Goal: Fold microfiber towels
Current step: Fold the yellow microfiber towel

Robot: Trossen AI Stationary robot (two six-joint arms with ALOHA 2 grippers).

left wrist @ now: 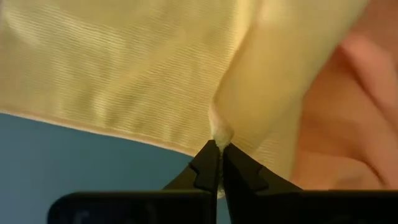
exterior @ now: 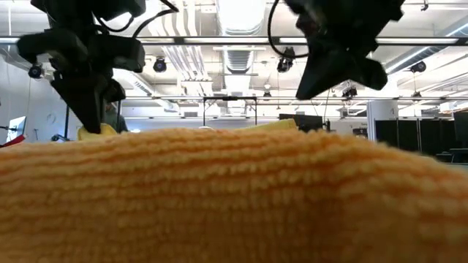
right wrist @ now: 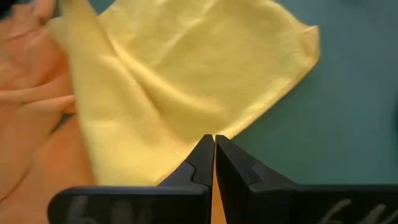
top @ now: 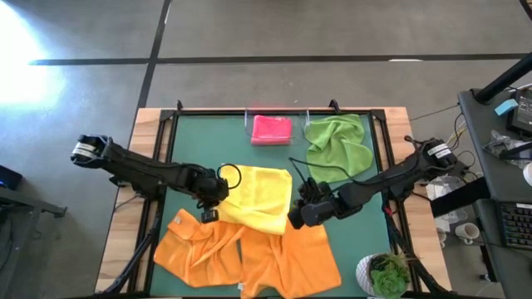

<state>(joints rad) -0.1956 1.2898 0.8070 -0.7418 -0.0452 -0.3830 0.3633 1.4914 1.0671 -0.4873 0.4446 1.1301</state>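
The yellow towel lies mid-table on the green mat, its near part over two orange towels. My left gripper is shut on its near left corner. My right gripper is shut on nothing, above its near right part. A pink towel lies folded at the far edge. A green towel lies crumpled at the far right. In the low view an orange towel fills the foreground and hides the table. My left gripper pinches the yellow towel's near left corner between its two fingertips, the cloth bunched into a small fold there. The towel spreads away from the fingers, slack. My right gripper holds nothing between its two fingertips. The far part of the towel lies on the mat.
The pink towel sits in a clear tray at the far edge. A potted plant stands at the near right corner. Bare mat shows at the far left and right of the yellow towel.
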